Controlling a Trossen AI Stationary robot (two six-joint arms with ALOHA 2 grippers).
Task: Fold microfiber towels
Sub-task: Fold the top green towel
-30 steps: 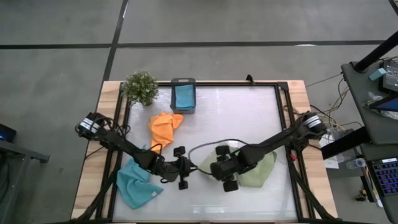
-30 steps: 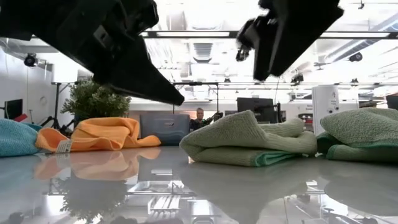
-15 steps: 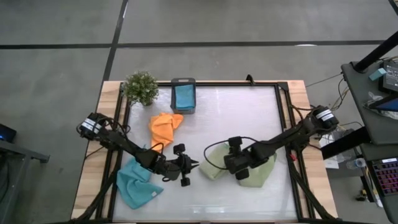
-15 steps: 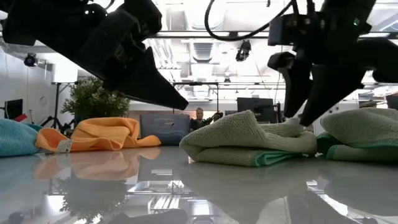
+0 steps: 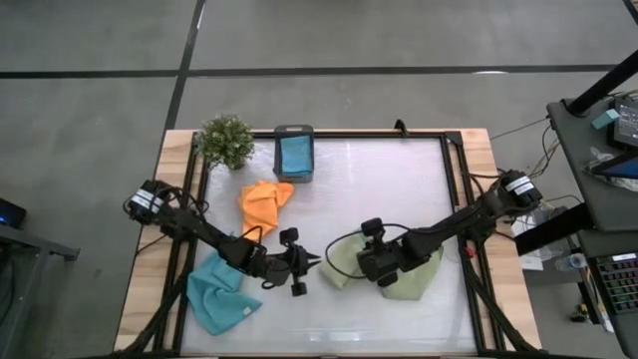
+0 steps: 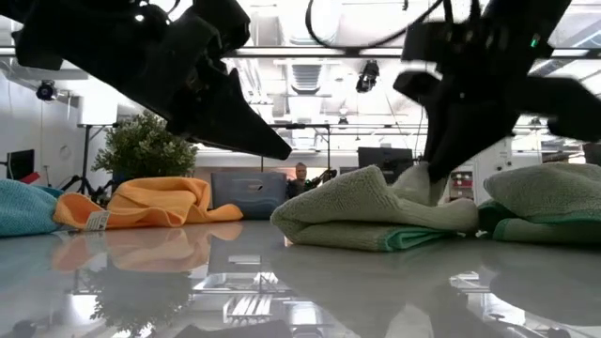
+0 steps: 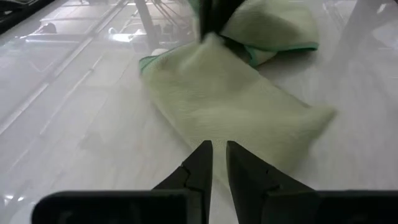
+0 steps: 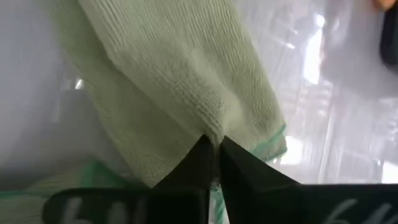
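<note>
A folded sage green towel lies on the table near its middle. My right gripper is shut on its top. A second sage green towel lies just to its right, partly under my right arm. My left gripper is shut on nothing. It hovers above the table just left of the folded towel, pointing at it without touching. An orange towel lies crumpled at the centre left. A light blue towel lies at the near left. My right gripper pinches a tuck of the sage green towel's top layer between its two fingers, near the towel's right end. The fingers come from above, pointing down. The pinched cloth stands up in a small peak. The rest of the towel lies on the table.
A small dark grey box with blue cloth inside stands at the far edge. A little potted plant stands to its left. A black frame borders the white table. The far right part of the table is bare.
My right gripper has come down from above onto the folded sage green towel and shut on its top, drawing the cloth up into a small peak. My left gripper has kept still.
</note>
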